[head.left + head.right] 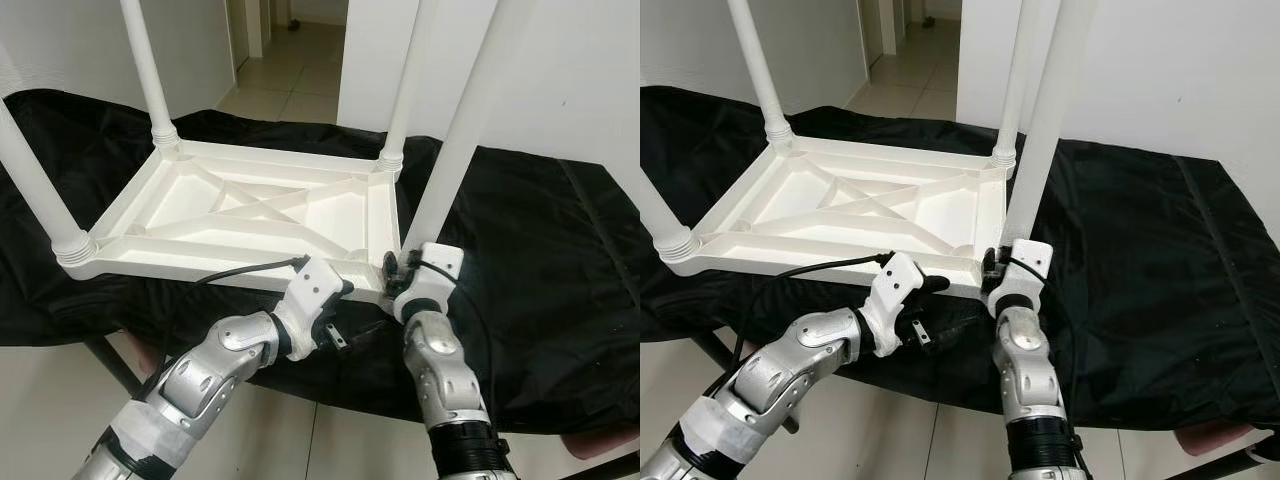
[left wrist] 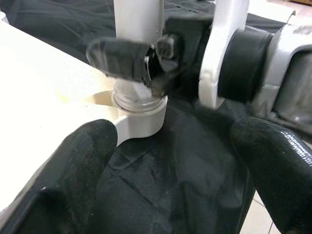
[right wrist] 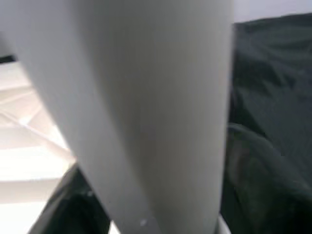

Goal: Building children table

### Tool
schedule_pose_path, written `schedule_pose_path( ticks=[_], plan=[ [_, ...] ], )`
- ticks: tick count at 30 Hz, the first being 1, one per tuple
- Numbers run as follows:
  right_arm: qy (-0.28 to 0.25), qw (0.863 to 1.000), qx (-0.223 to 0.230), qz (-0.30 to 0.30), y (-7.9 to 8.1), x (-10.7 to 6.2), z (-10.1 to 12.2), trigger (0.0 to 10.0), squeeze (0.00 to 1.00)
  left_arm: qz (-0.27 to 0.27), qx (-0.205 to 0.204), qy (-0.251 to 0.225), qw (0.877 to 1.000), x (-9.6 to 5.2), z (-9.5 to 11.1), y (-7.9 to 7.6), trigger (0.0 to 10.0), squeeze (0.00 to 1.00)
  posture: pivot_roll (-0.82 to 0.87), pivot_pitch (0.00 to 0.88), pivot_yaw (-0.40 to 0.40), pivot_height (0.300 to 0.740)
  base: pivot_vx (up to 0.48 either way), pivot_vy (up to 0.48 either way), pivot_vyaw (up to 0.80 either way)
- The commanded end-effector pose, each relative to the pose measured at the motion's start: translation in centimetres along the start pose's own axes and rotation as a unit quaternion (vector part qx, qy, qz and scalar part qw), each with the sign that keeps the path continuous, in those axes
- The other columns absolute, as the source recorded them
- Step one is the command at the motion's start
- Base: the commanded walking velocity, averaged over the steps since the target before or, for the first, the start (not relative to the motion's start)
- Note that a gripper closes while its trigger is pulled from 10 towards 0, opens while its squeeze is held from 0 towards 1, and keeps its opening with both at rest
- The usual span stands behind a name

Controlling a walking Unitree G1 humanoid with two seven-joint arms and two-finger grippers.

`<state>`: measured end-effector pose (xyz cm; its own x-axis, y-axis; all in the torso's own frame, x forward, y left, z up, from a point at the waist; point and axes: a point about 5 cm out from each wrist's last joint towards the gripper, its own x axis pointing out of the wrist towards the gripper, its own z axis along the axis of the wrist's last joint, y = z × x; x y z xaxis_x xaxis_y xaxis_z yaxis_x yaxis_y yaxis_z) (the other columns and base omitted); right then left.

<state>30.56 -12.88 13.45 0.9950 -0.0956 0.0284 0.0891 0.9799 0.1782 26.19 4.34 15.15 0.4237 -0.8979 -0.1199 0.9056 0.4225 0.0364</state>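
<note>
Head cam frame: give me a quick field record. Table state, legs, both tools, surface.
table: white plastic children's table top, upside down, ribbed underside facing up
legs: four white plastic legs standing up from the corners; the near-right leg is the one being worked
right tool: at the base of the near-right leg, shut on it next to its threaded collar
left tool: at the near edge of the top beside that corner, fingers open, holding nothing
surface: black cloth over a low bench
background: tiled floor, white walls

table legs: tops cut off by the upper edge
near-right leg: blurred only in the right wrist view
right gripper: fingers visible at the base of that leg
</note>
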Motion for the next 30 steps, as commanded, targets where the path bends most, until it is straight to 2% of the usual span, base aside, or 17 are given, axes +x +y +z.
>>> schedule_pose_path(
  ticks=[1,5,6,8,9,10,13,14,17,19,23,24,25,26,29,30],
  plan=[
    [0.014,1.0,0.022,-0.003,0.2,-0.9,-0.9,10.0,1.0,-0.05,-0.002,-0.001,0.999,-0.1,0.1,-0.6,10.0,0.0,-0.05,0.0,-0.033,0.74,0.0,0.0,0.0],
    [0.014,0.999,0.007,0.04,-0.8,-0.9,-0.8,10.0,1.0,-0.046,-0.004,-0.004,0.999,-0.1,0.1,-0.5,10.0,0.0,-0.05,0.0,-0.038,0.74,0.0,0.0,0.0],
    [0.018,0.997,0.002,0.069,-1.2,-0.9,-0.8,10.0,0.45,-0.046,-0.004,-0.004,0.999,-0.1,0.1,-0.5,10.0,0.0,-0.05,0.0,-0.04,0.74,0.0,0.0,0.0],
    [0.018,0.997,0.002,0.069,-1.2,-0.9,-0.8,10.0,0.45,-0.046,-0.004,-0.004,0.999,-0.1,0.1,-0.5,10.0,0.0,-0.05,0.0,-0.04,0.74,0.0,0.0,0.0],
    [0.025,0.995,-0.001,0.101,-2.0,-0.8,-1.0,10.0,0.0,-0.044,-0.004,-0.005,0.999,-0.1,0.1,-0.5,10.0,0.0,-0.05,0.0,-0.042,0.74,0.0,0.0,0.0],
    [0.031,0.992,-0.002,0.124,-2.6,-0.7,-1.0,10.0,0.0,-0.043,-0.005,-0.005,0.999,-0.1,0.1,-0.5,10.0,0.0,-0.05,0.0,-0.041,0.74,0.0,0.0,0.0],
    [0.035,0.978,-0.052,0.201,-3.8,-0.3,-0.9,10.0,0.0,-0.041,-0.003,-0.007,0.999,0.0,0.2,-0.4,10.0,0.0,-0.05,0.0,-0.044,0.74,0.0,0.0,0.0],
    [0.035,0.978,-0.052,0.201,-3.8,-0.3,-0.9,10.0,0.0,-0.041,-0.003,-0.007,0.999,0.0,0.2,-0.4,10.0,0.0,-0.05,0.0,-0.044,0.74,0.0,0.0,0.0],
    [0.032,0.959,-0.093,0.267,-4.7,0.8,-0.1,10.0,0.0,-0.038,-0.001,-0.009,0.999,0.0,0.4,-0.2,10.0,0.0,-0.04,0.0,-0.046,0.74,0.0,0.0,0.0],
    [0.032,0.959,-0.093,0.267,-4.7,0.8,-0.1,10.0,0.0,-0.038,-0.001,-0.009,0.999,0.0,0.4,-0.2,10.0,0.0,-0.04,0.0,-0.046,0.74,0.0,0.0,0.0],
    [0.027,0.949,-0.103,0.296,-4.7,1.7,0.7,10.0,0.0,-0.035,0.001,-0.01,0.999,0.0,0.5,0.0,10.0,0.0,-0.03,0.0,-0.049,0.74,0.0,0.0,0.0],
    [0.025,0.94,-0.115,0.32,-4.3,2.5,1.1,10.0,0.0,-0.033,0.003,-0.01,0.999,0.0,0.5,0.0,10.0,0.0,-0.03,0.0,-0.051,0.74,0.0,0.0,0.0],
    [0.025,0.94,-0.115,0.32,-4.3,2.5,1.1,10.0,0.0,-0.033,0.003,-0.01,0.999,0.0,0.5,0.0,10.0,0.0,-0.03,0.0,-0.051,0.74,0.0,0.0,0.0],
    [0.025,0.931,-0.123,0.343,-3.9,3.1,1.5,10.0,0.0,-0.032,0.003,-0.011,0.999,0.0,0.6,0.1,10.0,0.0,-0.03,0.0,-0.053,0.74,0.0,0.0,0.0],
    [0.027,0.925,-0.131,0.357,-3.6,3.5,1.8,10.0,0.0,-0.031,0.003,-0.012,0.999,0.0,0.6,0.1,10.0,0.0,-0.03,0.0,-0.053,0.74,0.0,0.0,0.0],
    [0.035,0.917,-0.139,0.373,-3.4,3.7,1.8,10.0,0.0,-0.03,0.004,-0.013,0.999,0.1,0.7,0.1,10.0,0.0,-0.02,0.0,-0.057,0.74,0.0,0.0,0.0]
  ],
)
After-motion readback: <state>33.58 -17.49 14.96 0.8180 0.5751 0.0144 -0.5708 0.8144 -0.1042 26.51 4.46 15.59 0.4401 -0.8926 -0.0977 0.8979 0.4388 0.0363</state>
